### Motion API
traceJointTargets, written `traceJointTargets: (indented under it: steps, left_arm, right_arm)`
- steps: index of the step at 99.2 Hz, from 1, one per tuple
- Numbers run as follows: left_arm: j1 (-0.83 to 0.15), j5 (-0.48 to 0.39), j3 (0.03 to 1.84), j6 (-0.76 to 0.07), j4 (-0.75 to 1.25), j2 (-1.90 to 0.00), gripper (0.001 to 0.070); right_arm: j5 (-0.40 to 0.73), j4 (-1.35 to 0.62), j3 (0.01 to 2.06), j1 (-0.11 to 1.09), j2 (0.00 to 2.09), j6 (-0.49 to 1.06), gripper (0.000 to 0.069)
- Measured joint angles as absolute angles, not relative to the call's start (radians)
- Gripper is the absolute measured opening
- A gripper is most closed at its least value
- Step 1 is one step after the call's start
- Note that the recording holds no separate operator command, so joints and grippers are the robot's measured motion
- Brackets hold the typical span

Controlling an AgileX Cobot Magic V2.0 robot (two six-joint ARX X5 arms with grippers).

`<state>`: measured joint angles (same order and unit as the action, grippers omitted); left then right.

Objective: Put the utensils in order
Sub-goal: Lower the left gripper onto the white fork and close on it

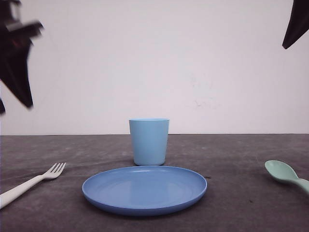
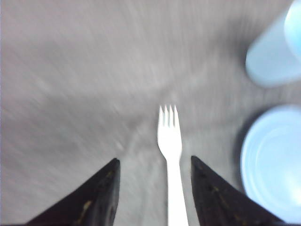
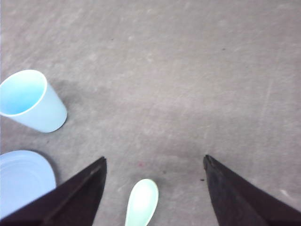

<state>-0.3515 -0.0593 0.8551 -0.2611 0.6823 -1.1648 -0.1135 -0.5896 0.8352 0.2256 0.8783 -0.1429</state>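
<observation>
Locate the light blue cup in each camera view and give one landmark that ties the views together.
Front view: cup stands upright at center, just behind the plate.
Left wrist view: blurred, at the upper right edge, above the plate.
Right wrist view: at the left edge, above the plate.
Shared landmark: the blue plate beside it.
</observation>
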Motion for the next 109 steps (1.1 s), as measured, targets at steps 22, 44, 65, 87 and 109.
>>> traceJointTargets:
  steps: [22, 44, 65, 87, 109]
  left_arm:
    - [-0.429, -0.059, 0.855, -0.335, 0.683, -1.338, 0.0281]
    - [-0.477, -0.054, 0.855, -0.379, 0.643, -1.456, 0.0280]
    - [-0.500, -0.039, 0.855, -0.393, 0.609, -1.508, 0.0180]
    - [-0.503, -0.025, 0.864, -0.397, 0.610, -1.523, 0.0068]
    - [-0.505, 0.010, 0.865, -0.395, 0.604, -1.514, 0.0066]
  right_arm:
    - [-0.113, -0.603, 0.835, 0.236, 0.886, -0.146, 0.0411]
    - [-0.113, -0.619, 0.835, 0.236, 0.886, -0.146, 0.0411]
    - [-0.113, -0.619, 0.835, 0.236, 0.886, -0.146, 0.0411]
    - [-0.113, -0.619, 0.835, 0.236, 0.886, -0.146, 0.0411]
    - [-0.113, -0.620, 0.835, 0.236, 0.886, -0.146, 0.0411]
